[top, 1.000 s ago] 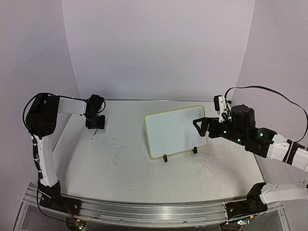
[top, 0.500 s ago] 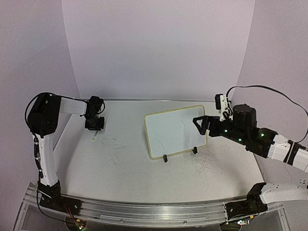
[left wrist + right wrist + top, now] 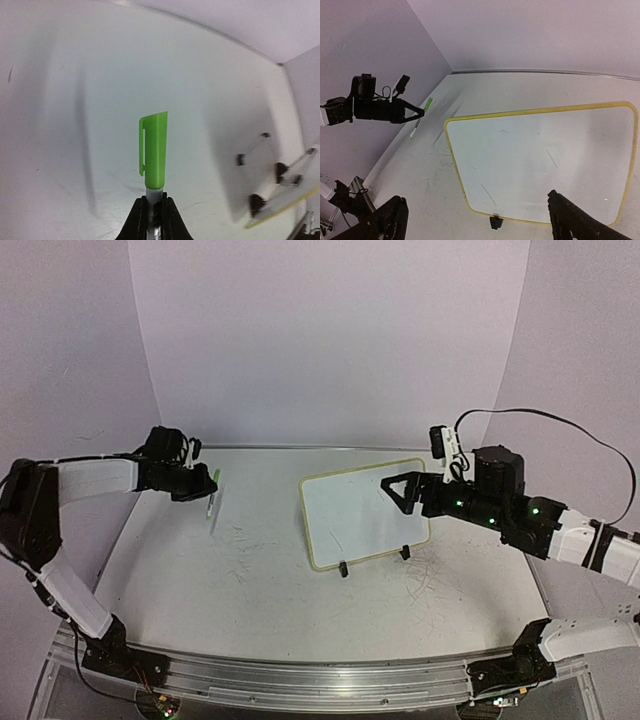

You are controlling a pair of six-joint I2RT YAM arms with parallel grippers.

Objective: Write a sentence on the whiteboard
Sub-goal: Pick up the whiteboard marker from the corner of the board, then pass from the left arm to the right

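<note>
Lilac walls back the scuffed white table (image 3: 250,590). At upper left of the overhead view, my left gripper (image 3: 203,488) is clamped tight on a green-capped marker (image 3: 211,502). Right of centre, the whiteboard (image 3: 355,515) leans on its wire stand (image 3: 343,568). My right gripper (image 3: 393,489) hovers at its upper right, jaws spread wide, holding nothing.

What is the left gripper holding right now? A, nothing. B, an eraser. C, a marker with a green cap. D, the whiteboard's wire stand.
C: in the left wrist view the left gripper is shut on the marker, whose green cap sticks out past the fingertips.
</note>
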